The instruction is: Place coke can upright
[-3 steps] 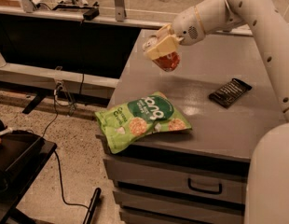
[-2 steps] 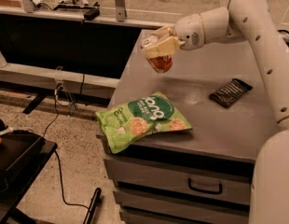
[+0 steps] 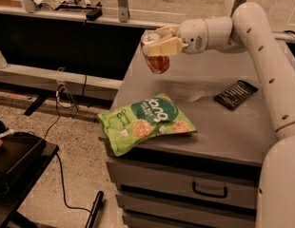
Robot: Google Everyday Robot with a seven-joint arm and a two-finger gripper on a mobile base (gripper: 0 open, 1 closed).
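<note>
The coke can (image 3: 157, 61), red-orange with a silver end, hangs in the air over the far left part of the grey cabinet top (image 3: 219, 122). My gripper (image 3: 159, 42) is shut on the coke can near its upper silver end, with cream fingers (image 3: 169, 46) around it. The can is roughly upright, slightly tilted, well above the surface. My white arm reaches in from the right.
A green chip bag (image 3: 145, 121) lies at the front left of the top, overhanging the edge. A flat dark wrapped bar (image 3: 235, 94) lies at the right. Drawers are below the top. A black cart (image 3: 16, 163) and cables stand on the floor to the left.
My gripper has moved a little left and upward with the can, and the can has turned closer to upright.
</note>
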